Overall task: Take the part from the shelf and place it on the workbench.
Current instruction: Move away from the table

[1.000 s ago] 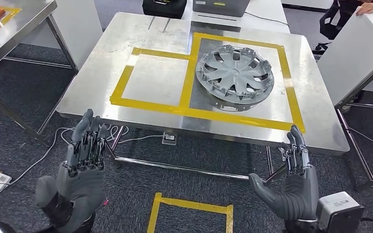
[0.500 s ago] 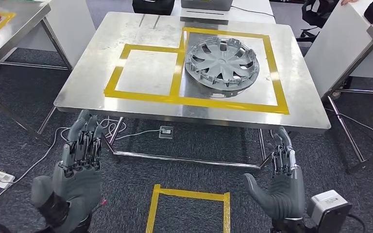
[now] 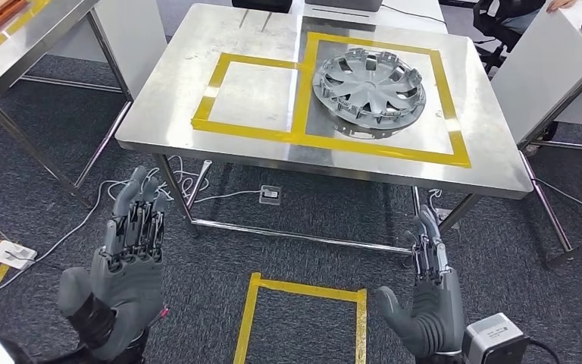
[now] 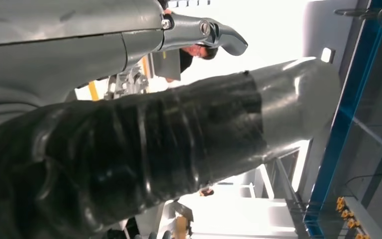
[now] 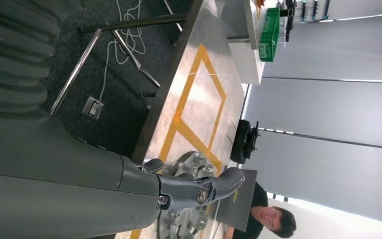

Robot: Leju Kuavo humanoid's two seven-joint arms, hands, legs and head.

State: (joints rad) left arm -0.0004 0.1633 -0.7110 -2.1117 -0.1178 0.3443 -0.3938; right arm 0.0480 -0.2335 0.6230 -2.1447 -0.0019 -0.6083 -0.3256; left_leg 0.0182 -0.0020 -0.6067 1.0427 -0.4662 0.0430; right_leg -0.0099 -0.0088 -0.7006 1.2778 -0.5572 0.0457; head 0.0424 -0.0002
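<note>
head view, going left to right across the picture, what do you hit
white power strip on the floor → left robot hand → small yellow tape square on the workbench → wheel cover → right robot hand → white cabinet

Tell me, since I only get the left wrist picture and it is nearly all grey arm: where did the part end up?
Observer: The wheel cover lies flat on the steel workbench, inside the larger yellow taped square.
Operator: Is the robot holding anything?
Observer: No. The left hand and the right hand are both held out low in front of the bench, fingers straight, with nothing in them.
Operator: Anything beside the part?
Observer: A smaller taped square next to it, with bare metal inside.
Operator: And under the table?
Observer: White cables trail across the dark carpet.
</note>
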